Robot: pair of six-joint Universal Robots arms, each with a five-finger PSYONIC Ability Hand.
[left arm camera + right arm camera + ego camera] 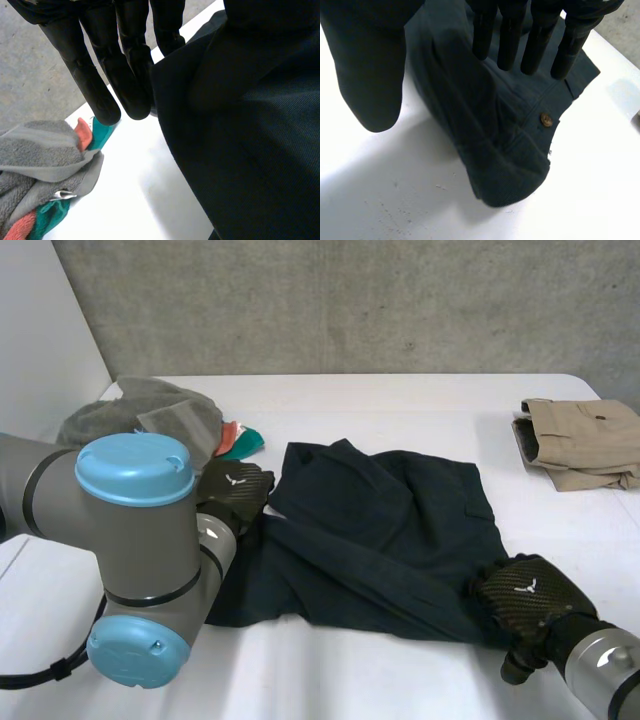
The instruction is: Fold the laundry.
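Dark shorts lie rumpled mid-table. Left hand is at their far-left edge, right hand over the near-right corner. Both hands are released, fingers straight. Cloth judged soft, limp, light; take it at the corners.

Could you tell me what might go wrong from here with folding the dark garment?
1. The right hand has straight fingers over a bunched corner of the dark garment. Closing there may catch only the top layer, so the fold could sag or slip.
2. The left hand is at the garment's edge, close to the towel pile. A sweep that way might drag the pile along.
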